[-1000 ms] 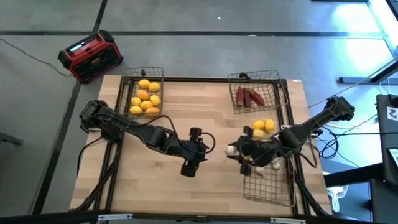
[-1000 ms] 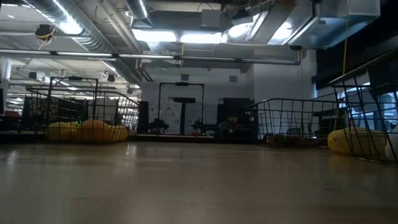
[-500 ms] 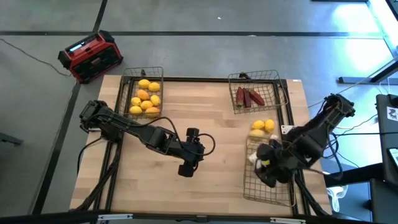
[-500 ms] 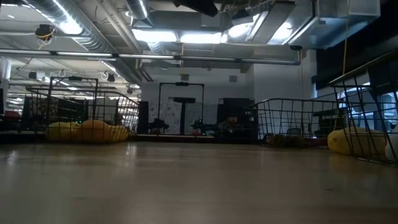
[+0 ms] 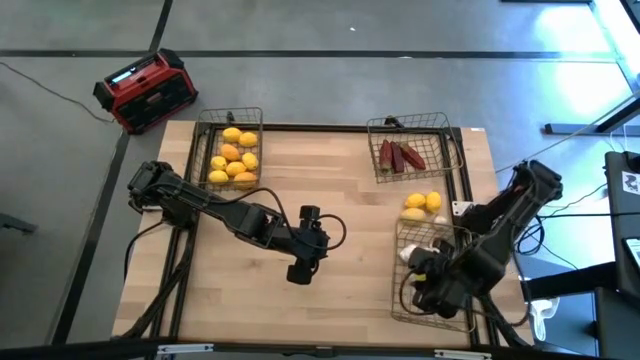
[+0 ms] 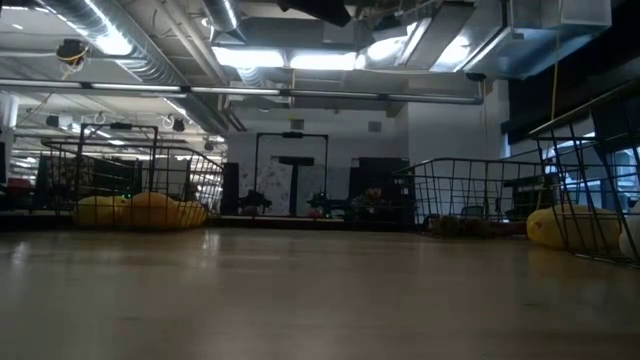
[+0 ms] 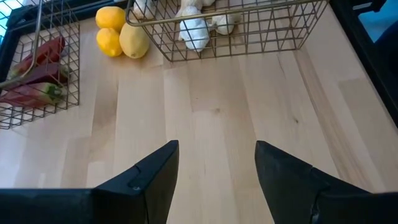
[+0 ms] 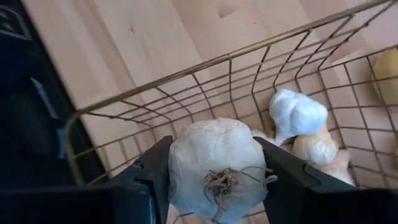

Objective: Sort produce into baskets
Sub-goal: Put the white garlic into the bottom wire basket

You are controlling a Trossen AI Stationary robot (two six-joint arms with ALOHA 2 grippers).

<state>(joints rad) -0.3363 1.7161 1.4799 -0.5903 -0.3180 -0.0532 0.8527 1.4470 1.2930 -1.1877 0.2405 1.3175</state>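
Garlic bulb (image 8: 216,165) in right pincer (image 8: 214,168) (underside hidden)

Grey floor (image 5: 330,90) with dark seams surrounds the wooden table (image 5: 330,200); overhead, fluorescent lights (image 6: 300,58) and ducts (image 6: 140,55) line the ceiling.

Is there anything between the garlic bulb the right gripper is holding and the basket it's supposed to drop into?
Nothing visible blocks it. The right gripper holds the garlic bulb directly over the open top of the near-right basket. Other garlic bulbs lie off to one side in it, and bare mesh shows near the held bulb.
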